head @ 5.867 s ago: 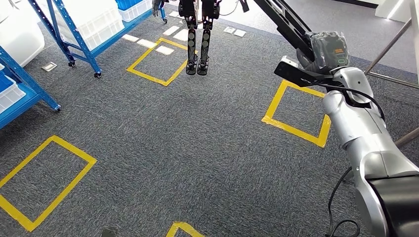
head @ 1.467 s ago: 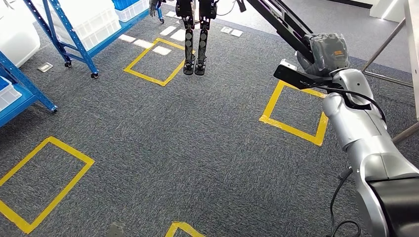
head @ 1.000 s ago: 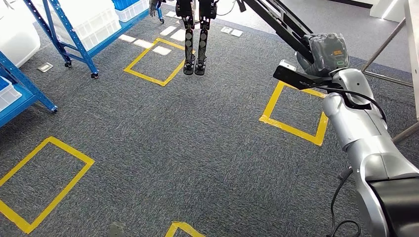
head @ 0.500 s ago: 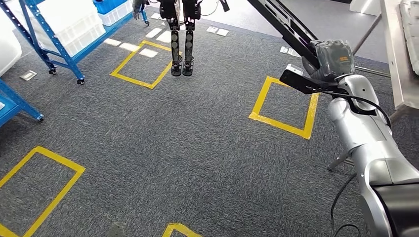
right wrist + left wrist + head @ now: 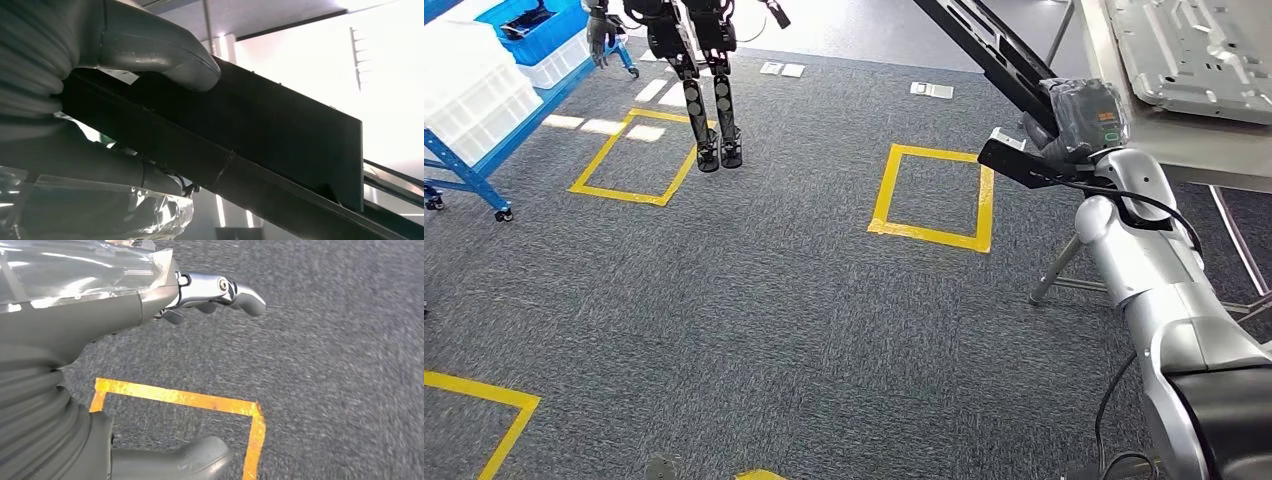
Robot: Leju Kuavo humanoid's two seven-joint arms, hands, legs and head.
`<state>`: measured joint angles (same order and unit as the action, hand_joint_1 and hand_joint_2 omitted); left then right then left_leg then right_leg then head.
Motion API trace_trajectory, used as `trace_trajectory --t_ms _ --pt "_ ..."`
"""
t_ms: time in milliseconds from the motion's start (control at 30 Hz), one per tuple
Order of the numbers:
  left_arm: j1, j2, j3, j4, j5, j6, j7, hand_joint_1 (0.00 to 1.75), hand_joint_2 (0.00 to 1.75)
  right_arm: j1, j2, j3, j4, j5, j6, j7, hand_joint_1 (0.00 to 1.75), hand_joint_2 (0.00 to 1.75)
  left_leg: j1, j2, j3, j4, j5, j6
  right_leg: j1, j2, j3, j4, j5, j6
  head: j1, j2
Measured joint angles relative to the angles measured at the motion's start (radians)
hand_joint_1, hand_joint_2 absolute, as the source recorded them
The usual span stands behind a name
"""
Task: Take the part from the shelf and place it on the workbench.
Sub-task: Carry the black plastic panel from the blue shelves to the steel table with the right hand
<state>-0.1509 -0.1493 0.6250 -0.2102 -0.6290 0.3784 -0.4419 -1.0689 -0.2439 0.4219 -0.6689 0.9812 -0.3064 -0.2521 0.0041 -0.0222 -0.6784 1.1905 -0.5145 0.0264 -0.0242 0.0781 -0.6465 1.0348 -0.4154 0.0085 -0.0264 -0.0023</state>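
The part (image 5: 994, 50) is a long black bar, and my right hand (image 5: 1079, 115) grips its lower end at the right of the head view, so the bar slants up and to the left above the carpet. In the right wrist view my thick thumb (image 5: 160, 55) lies over the bar (image 5: 260, 145) and the fingers curl under it. The workbench (image 5: 1184, 140) is a grey table at the upper right, just beyond that hand. My left hand (image 5: 90, 330) hangs over the carpet with its fingers (image 5: 235, 292) apart and nothing in it.
A grey metal panel (image 5: 1194, 50) lies on the workbench, whose legs (image 5: 1064, 265) stand beside my right arm. Yellow tape squares (image 5: 934, 195) mark the carpet. Another humanoid robot (image 5: 699, 70) hangs at the back left, near a blue shelf with white bins (image 5: 479, 100).
The camera has turned right: the whole floor has slid left and the workbench has come into view at the upper right. My right hand still holds the black part.
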Motion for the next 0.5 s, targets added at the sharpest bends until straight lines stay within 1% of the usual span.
trace_trajectory --t_ms 33,67,100,133,167,200,233,267,300,333,367,400,433,467,500 --pt "-0.001 0.000 0.000 0.000 -0.001 0.000 0.001 0.00 1.75 -0.001 -0.001 -0.001 -0.001 0.000 0.000 0.001 1.69 1.75 0.001 -0.021 0.034 -0.064 0.025 0.003 0.000 0.012 -0.001 -0.001 0.002 0.003 0.001 0.000" --pt "-0.001 0.000 0.000 0.000 -0.002 0.000 0.002 0.00 1.75 -0.003 -0.003 -0.001 -0.002 0.000 0.000 0.001 1.69 1.75 0.000 -0.038 0.059 -0.113 0.040 0.006 0.000 0.021 -0.002 -0.001 0.004 0.007 0.001 0.000" --pt "-0.002 0.000 0.000 0.000 -0.004 0.000 0.003 0.00 1.75 -0.004 -0.006 -0.002 -0.004 0.000 0.000 0.002 1.69 1.75 -0.002 -0.048 0.072 -0.138 0.045 0.008 -0.002 0.030 -0.005 -0.003 0.008 0.012 0.001 0.000" --pt "-0.003 0.000 0.000 0.000 -0.005 -0.001 0.003 0.00 1.75 -0.004 -0.010 -0.002 -0.004 0.000 0.000 0.002 1.69 1.75 -0.006 -0.045 0.074 -0.142 0.043 0.010 -0.004 0.039 -0.007 -0.006 0.012 0.019 0.001 0.000" --pt "-0.004 0.000 0.000 0.000 -0.007 -0.001 0.004 0.00 1.75 -0.002 -0.016 -0.003 -0.006 0.000 0.000 0.002 1.69 1.75 -0.010 -0.032 0.075 -0.147 0.047 0.015 -0.006 0.049 -0.010 -0.010 0.016 0.026 0.000 0.000" --pt "-0.006 -0.001 0.000 0.000 -0.009 -0.001 0.005 0.00 1.75 0.000 -0.021 -0.004 -0.007 0.000 0.000 0.002 1.69 1.75 -0.010 -0.019 0.079 -0.155 0.053 0.022 -0.005 0.049 -0.013 -0.011 0.019 0.031 0.000 0.000" --pt "-0.007 -0.001 0.000 0.000 -0.010 -0.001 0.005 0.00 1.75 0.001 -0.027 -0.005 -0.009 0.001 0.000 0.002 1.69 1.75 -0.010 -0.007 0.083 -0.167 0.061 0.029 -0.002 0.034 -0.021 -0.003 0.014 0.034 0.001 0.000" --pt "-0.009 -0.001 0.000 0.000 -0.010 -0.001 0.005 0.00 1.75 0.002 -0.031 -0.007 -0.011 0.001 0.000 0.002 1.69 1.75 -0.009 0.007 0.087 -0.179 0.069 0.037 0.002 0.010 -0.036 0.023 -0.001 0.033 0.003 0.000" --pt "-0.009 -0.001 0.000 0.000 -0.010 -0.002 0.004 0.00 1.75 0.001 -0.035 -0.009 -0.012 0.001 0.000 0.003 1.69 1.75 -0.009 0.019 0.088 -0.187 0.075 0.043 0.005 -0.021 -0.059 0.072 -0.026 0.028 0.005 0.000" --pt "-0.008 -0.001 0.000 0.000 -0.010 -0.002 0.004 0.00 1.75 0.002 -0.037 -0.010 -0.012 0.001 0.000 0.003 1.69 1.75 -0.012 0.031 0.088 -0.190 0.078 0.047 0.006 -0.044 -0.088 0.134 -0.055 0.024 0.007 0.000" --pt "-0.007 -0.001 0.000 0.000 -0.010 -0.002 0.004 0.00 1.75 0.005 -0.038 -0.010 -0.012 0.001 0.000 0.003 1.69 1.75 -0.014 0.044 0.086 -0.191 0.078 0.048 0.007 -0.056 -0.113 0.196 -0.079 0.023 0.008 0.000" --pt "-0.006 -0.001 0.000 0.000 -0.010 -0.003 0.004 0.00 1.75 0.009 -0.039 -0.011 -0.012 0.001 0.000 0.004 1.69 1.75 -0.016 0.057 0.084 -0.190 0.078 0.048 0.006 -0.061 -0.127 0.236 -0.092 0.025 0.008 0.000" --pt "-0.006 -0.001 0.000 0.000 -0.010 -0.003 0.004 0.00 1.75 0.014 -0.039 -0.011 -0.012 0.001 0.000 0.004 1.69 1.75 -0.017 0.071 0.083 -0.190 0.078 0.048 0.006 -0.066 -0.124 0.241 -0.090 0.030 0.008 0.000" --pt "-0.006 -0.001 0.000 0.000 -0.011 -0.003 0.003 0.00 1.75 0.017 -0.040 -0.011 -0.012 0.001 0.000 0.004 1.69 1.75 -0.018 0.084 0.083 -0.189 0.078 0.048 0.005 -0.072 -0.102 0.209 -0.077 0.036 0.009 0.000" --pt "-0.006 -0.001 0.000 0.000 -0.011 -0.003 0.002 0.00 1.75 0.018 -0.041 -0.012 -0.013 0.001 0.000 0.005 1.69 1.75 -0.018 0.097 0.082 -0.188 0.077 0.047 0.005 -0.088 -0.063 0.147 -0.057 0.042 0.009 0.000"
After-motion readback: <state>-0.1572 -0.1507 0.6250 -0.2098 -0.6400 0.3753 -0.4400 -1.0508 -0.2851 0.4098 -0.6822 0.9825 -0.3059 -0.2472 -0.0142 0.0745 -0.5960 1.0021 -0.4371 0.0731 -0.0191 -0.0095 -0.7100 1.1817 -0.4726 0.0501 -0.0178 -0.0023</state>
